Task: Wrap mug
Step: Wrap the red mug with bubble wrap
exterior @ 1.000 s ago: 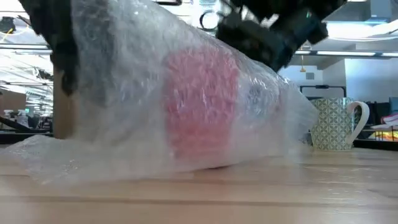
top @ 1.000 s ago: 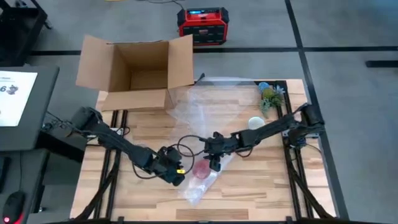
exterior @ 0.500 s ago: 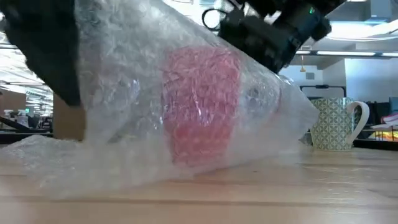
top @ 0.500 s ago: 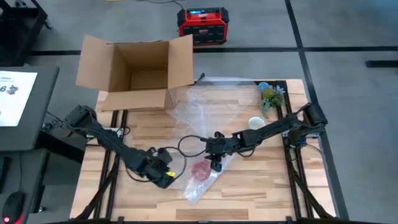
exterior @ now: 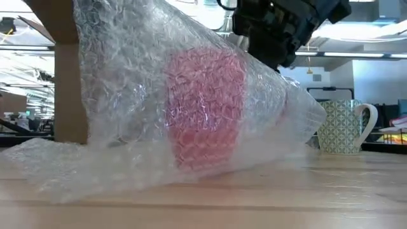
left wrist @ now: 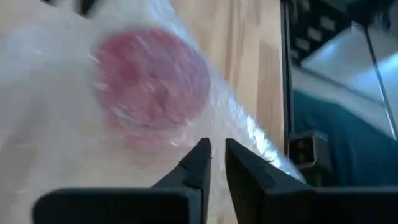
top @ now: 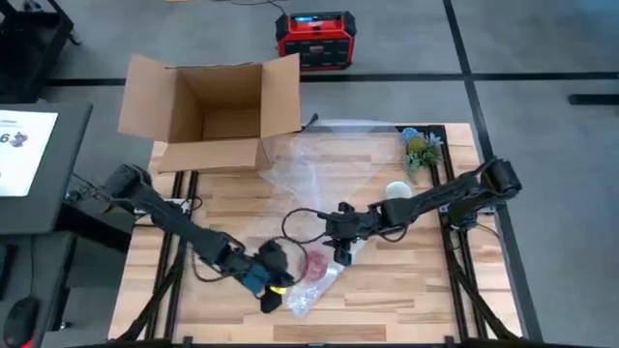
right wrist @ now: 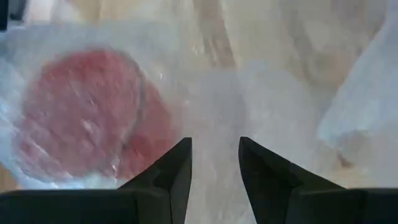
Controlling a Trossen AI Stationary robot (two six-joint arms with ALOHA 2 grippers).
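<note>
The red mug stands upright on the wooden table, shrouded in a sheet of clear bubble wrap; through the film it reads as a blurred red cylinder, and from above as a red disc. The wrap drapes over it loosely, tented high on one side and trailing flat across the boards on the other. The right gripper sits just beside the mug, above the wrap on the right side; its fingers are parted with a clear gap, and bubble wrap shows between and beyond them; whether the fingers touch the film cannot be told. The left gripper sits near the mug on the opposite, front-edge side, at the border of the wrap; its fingers are drawn nearly together with only a narrow slit between, and nothing is seen clamped in it. A patterned white mug stands on the table well apart from both grippers, beyond the right gripper's arm.
</note>
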